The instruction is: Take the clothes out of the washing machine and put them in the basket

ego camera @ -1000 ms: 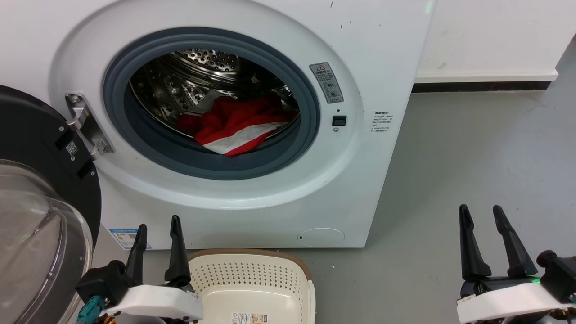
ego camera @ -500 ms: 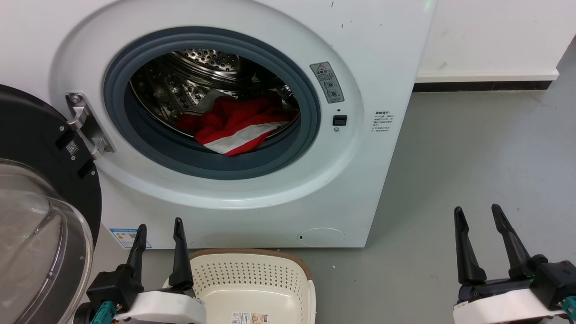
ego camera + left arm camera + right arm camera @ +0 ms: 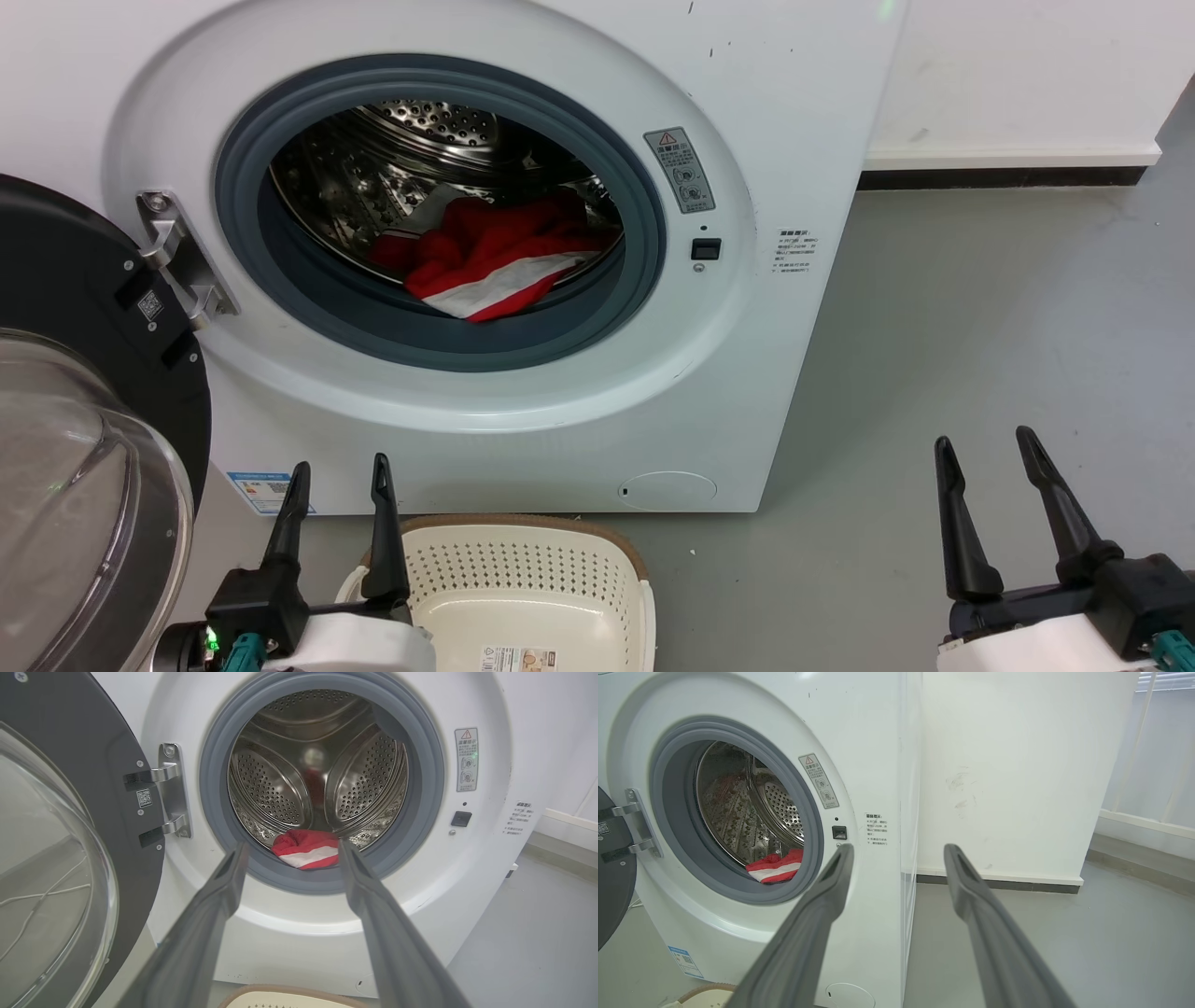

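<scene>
Both arms ease lower, laundry untouched in the drum

In the past second the left end effector [image 3: 341,462] has slid slightly right and down beside the basket [image 3: 523,525], and the right end effector [image 3: 983,437] has sunk a little over the floor [image 3: 980,308], well off to the side. Both are spread wide and hold nothing. The clothes [image 3: 485,257] haven't budged: a red-and-white heap at the drum's front lip in the washing machine [image 3: 579,448], door [image 3: 56,271] open. I'd call this lining up, since the left wrist view frames the heap between its fingers.

Basket [image 3: 523,566] cut off — door [image 3: 79,485] too
</scene>
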{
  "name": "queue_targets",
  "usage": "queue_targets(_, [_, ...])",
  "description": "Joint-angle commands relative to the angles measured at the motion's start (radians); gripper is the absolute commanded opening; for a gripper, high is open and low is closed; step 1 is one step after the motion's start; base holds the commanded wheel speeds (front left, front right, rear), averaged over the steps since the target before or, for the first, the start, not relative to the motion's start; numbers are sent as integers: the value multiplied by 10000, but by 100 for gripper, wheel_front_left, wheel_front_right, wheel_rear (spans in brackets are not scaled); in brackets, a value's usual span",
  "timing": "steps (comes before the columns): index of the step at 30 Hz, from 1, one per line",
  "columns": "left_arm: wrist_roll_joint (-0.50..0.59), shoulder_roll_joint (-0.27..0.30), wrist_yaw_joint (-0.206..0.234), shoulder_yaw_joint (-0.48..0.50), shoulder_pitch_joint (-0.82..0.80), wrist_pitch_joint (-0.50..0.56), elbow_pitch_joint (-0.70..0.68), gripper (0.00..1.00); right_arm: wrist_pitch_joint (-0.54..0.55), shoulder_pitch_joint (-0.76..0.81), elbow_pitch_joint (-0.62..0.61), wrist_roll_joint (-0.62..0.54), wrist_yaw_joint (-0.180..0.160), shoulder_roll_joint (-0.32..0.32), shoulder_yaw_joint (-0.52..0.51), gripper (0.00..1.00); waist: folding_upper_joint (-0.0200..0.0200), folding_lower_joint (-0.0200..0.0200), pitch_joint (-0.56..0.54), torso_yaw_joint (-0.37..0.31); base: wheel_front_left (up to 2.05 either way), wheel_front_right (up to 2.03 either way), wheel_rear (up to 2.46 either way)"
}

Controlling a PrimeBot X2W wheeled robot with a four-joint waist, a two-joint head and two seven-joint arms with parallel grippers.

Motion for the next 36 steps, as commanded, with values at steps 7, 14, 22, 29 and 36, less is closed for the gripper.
queue_targets(7, [708,26,100,-31,202,-227,-81,100,-230,205,-169,-756,-5,6,67,100,0,0,-9,-9,0,0,0])
queue_targets(14, [688,27,112,-10,212,-261,-9,100,-245,239,-88,-669,-5,6,49,100,0,0,-10,5,0,0,0])
queue_targets(22, [665,27,108,16,250,-261,20,100,-243,239,-14,-593,-5,6,62,100,0,0,-20,-5,0,0,0])
queue_targets(29, [648,27,72,32,229,-259,35,100,-243,222,-18,-580,-5,6,50,100,0,0,7,-11,0,0,0])
queue_targets(36, [494,24,30,117,-205,-259,357,100,-243,66,-24,-539,-5,6,64,100,0,0,132,-83,0,0,0])
